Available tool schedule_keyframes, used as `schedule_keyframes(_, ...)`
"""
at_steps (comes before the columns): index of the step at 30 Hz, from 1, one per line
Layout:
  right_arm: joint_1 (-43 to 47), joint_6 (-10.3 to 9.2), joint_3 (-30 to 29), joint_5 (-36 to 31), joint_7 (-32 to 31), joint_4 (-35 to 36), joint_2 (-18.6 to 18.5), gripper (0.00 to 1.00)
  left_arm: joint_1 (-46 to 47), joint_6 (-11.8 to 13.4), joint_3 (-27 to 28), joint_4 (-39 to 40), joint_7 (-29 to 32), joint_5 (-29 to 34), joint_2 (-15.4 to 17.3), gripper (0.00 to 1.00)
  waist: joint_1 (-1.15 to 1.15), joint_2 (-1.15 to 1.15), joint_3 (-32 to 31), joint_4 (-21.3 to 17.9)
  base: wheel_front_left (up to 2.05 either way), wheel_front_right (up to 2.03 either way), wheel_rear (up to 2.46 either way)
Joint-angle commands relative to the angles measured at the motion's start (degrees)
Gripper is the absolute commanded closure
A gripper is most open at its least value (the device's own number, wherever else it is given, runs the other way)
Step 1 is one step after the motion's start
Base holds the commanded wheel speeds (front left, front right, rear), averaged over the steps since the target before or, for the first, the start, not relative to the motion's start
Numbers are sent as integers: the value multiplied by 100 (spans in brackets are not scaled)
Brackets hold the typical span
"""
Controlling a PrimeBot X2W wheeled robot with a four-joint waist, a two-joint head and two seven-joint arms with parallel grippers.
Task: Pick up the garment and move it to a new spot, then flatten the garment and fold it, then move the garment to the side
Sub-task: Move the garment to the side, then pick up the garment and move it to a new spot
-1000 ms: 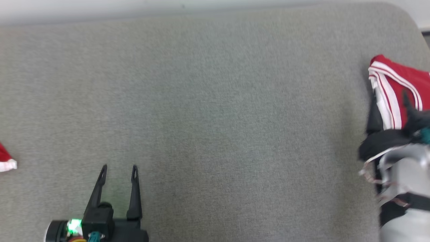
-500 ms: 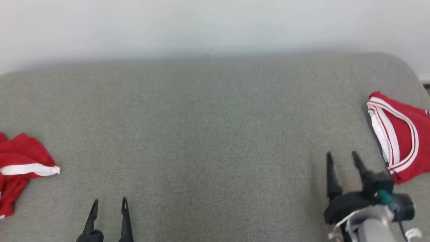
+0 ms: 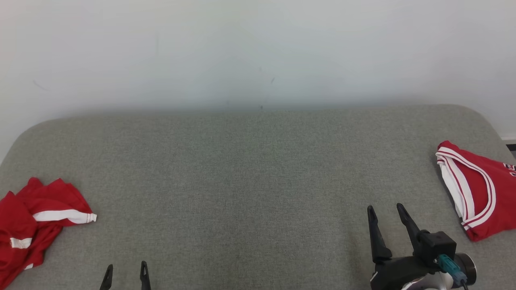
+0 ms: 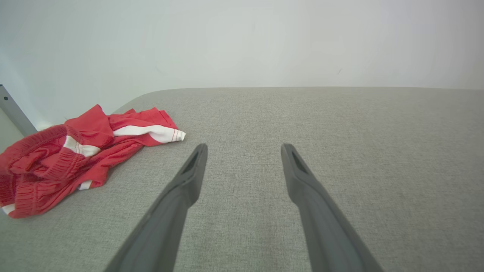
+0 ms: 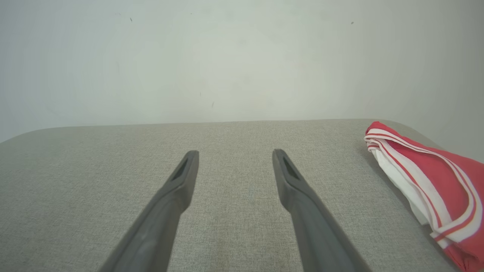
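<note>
A folded red garment with white stripes [image 3: 481, 193] [image 5: 435, 185] lies at the right edge of the grey padded table [image 3: 250, 177]. A crumpled red garment with white bands [image 3: 36, 219] [image 4: 79, 151] lies at the table's left edge. My right gripper [image 3: 385, 209] [image 5: 235, 153] is open, empty, left of the folded garment and apart from it. My left gripper [image 3: 125, 268] [image 4: 244, 146] is open and empty at the bottom of the head view, to the right of the crumpled garment.
A plain white wall [image 3: 258, 52] rises behind the table's far edge. The table's corners are rounded. A grey metal post [image 4: 13, 111] stands beyond the left corner in the left wrist view. Bare grey fabric spans the space between the two garments.
The head camera has tilted up, bringing the wall and both garments into view. My right gripper has drawn back from the folded garment, now open and apart from it.
</note>
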State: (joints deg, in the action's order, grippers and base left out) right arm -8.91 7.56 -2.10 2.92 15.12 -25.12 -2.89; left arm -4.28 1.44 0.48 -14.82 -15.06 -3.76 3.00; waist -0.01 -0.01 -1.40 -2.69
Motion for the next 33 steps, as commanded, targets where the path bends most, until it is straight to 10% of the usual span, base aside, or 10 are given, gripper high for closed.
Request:
schedule_keyframes(1, 137, -17, 36, 62, -3, 88, -2, 0, -55, -22, 30, 0, -14, 1, -10, 0, 1, 1, -68, 7, 0, 0, 0)
schedule_keyframes(17, 402, -17, -51, 195, -3, 288, 1, 0, -19, 29, 136, 36, -14, -103, -12, 0, 1, 1, 17, 202, 0, 0, 0)
schedule_keyframes(33, 177, -17, 381, 345, -2, 82, 1, 0, -118, 10, 421, 39, -14, -26, -14, 0, 1, 1, 258, 2112, 0, 0, 0)
